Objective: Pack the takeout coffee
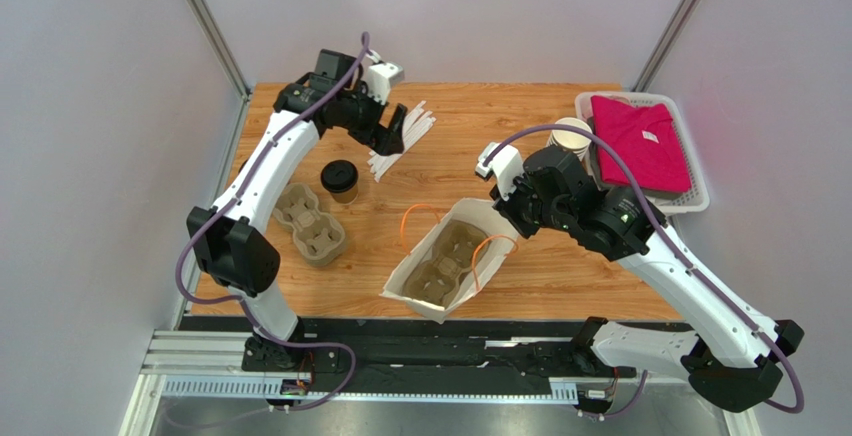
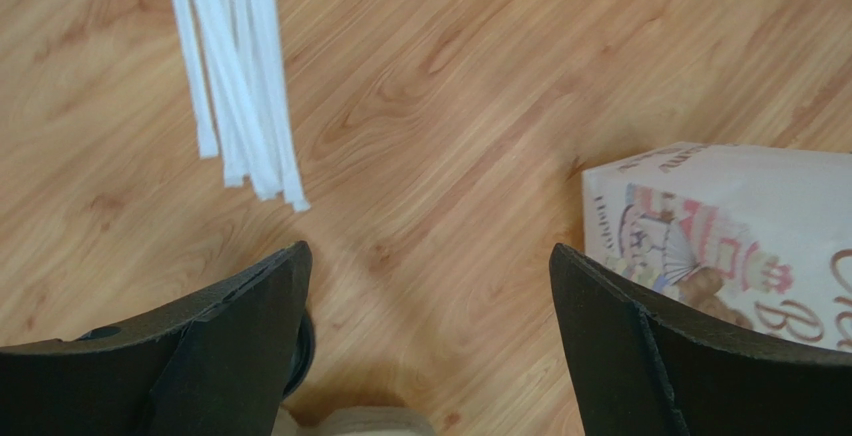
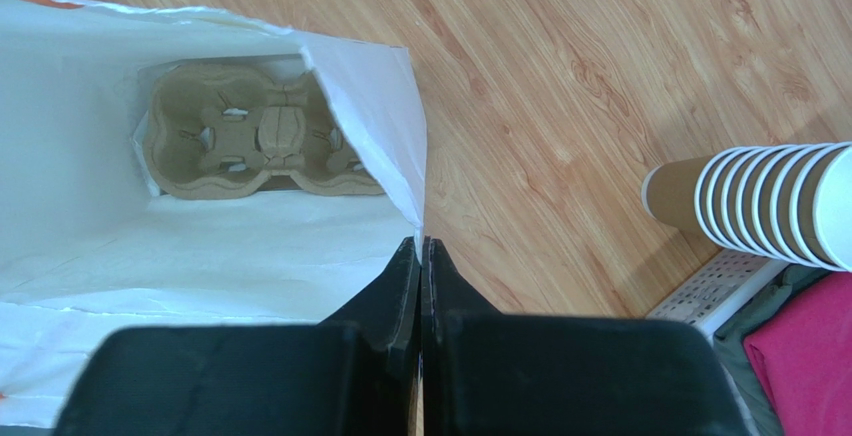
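Right now we see the small tan-brown kraft paper cup [image 1: 339, 182], capped by its round black lid, standing upright on the wooden table [image 1: 520, 116] left of centre in the overhead view, outside the bag and touched by neither arm. Just below and to the left of it a grey-brown pulp cup tray [image 1: 312, 223] lies on the bare wood. Above the cup in the frame we find the left gripper [image 1: 388, 139], held over the near ends of a loose bundle of thin white straws [image 1: 408, 134]. In its wrist view its two black fingers [image 2: 240, 346] stand wide apart with only wood grain between them, the straws fan out at the upper left, and a printed corner of the bag shows at the right edge. Lower centre in the overhead view, the white paper bag [image 3: 200, 246] with orange handles stands upright with its mouth gaping, and a second pulp tray [image 3: 250, 141] sits deep inside it. We see the right gripper [image 3: 421, 251] at the bag's right rim, jaws pressed together and pinching the paper edge. At the upper right, a stack of lidless brown cups [image 3: 760, 206] with white insides lies beside a white plastic basket [image 1: 700, 196] that holds a folded pink cloth [image 1: 640, 141].
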You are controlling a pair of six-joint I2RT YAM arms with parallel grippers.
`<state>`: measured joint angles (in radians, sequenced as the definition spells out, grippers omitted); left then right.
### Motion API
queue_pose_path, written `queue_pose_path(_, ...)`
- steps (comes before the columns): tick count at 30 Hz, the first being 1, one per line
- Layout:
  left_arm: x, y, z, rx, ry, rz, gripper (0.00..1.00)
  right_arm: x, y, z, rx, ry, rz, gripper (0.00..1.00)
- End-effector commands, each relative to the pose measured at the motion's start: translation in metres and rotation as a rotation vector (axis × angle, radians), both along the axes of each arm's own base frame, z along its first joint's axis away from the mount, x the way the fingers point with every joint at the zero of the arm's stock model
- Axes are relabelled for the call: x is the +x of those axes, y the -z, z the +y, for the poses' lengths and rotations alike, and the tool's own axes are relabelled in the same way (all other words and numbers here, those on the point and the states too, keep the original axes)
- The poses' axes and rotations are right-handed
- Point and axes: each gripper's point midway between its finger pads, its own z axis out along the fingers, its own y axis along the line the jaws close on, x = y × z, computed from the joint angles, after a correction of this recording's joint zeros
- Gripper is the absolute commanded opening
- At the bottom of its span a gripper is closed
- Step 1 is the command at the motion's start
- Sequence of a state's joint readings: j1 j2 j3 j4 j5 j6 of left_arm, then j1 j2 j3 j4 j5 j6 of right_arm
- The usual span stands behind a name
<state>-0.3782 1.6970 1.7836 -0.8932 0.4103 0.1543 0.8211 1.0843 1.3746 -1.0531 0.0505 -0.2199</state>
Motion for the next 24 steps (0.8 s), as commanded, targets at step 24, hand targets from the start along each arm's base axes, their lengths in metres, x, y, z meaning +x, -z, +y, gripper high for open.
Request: queue_pose_path(24,0.013,0.099,0.148,0.171,-0.437,0.23,0.99,0.016,0.009,0.002,-0.053,-0.001,-0.021,0.0)
